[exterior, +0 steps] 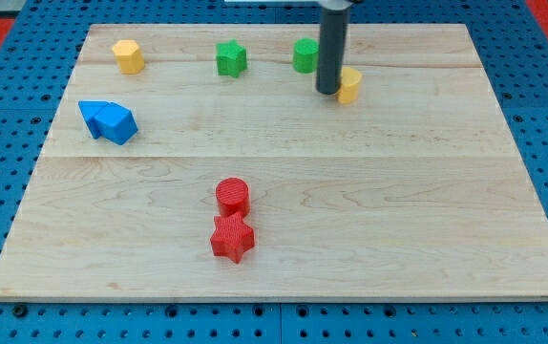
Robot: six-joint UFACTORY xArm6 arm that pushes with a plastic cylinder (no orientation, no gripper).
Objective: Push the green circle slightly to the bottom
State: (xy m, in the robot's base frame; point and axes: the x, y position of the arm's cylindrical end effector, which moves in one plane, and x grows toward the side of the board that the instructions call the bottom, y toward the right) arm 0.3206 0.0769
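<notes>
Green circle [305, 55] just left of my tip [327, 92].

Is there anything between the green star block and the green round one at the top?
No. In the camera view only bare wood lies between the green star and the green circle; my tip sits just right of the circle.

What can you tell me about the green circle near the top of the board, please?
The green circle is a small, matte green block that looks like a short cylinder, standing flat on the wooden board near the view's top. It is almost wholly in view behind the dark rod, but whether they touch cannot be told. My tip sits just to its lower right, beside a yellow block. A green star-like block lies apart to its left.
</notes>
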